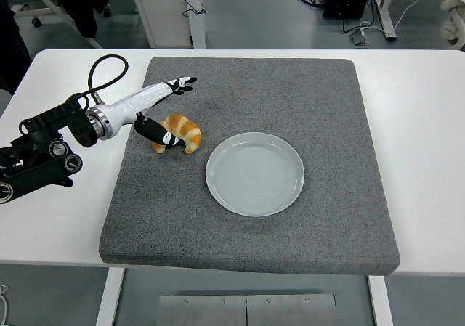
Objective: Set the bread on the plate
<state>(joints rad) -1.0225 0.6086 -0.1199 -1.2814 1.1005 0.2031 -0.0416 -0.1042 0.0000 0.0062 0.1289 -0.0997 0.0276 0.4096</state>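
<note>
Croissant (183,131) (the bread) lies on the grey mat (290,231), left of centre, just beside the plate (254,173) on its upper-left side, not touching the rim as far as the view shows. Golden brown, curved, its ends pointing down toward the near edge.

Left hand (156,108) is at the croissant's left side. White back of the hand with black fingers. The thumb (156,132) lies low against the left end of the croissant and covers part of it, apparently touching. The other fingers (182,85) stretch out past the top of the bread toward the mat's far-left area, spread away from the thumb. So the hand is wide, straddling the croissant's left end, not closed round it. Croissant rests on the mat, not lifted.

Plate is pale grey-white, round, nothing on it, sitting about mid-mat.

Left arm (43,148) comes in from the left edge, black, over the white table (429,123), with a black cable looping above the wrist.

Mat covers most of the tabletop, bare white table on both sides. Right arm does not show. Beyond the far edge: grey floor, table legs, cables and dark equipment at top right.
</note>
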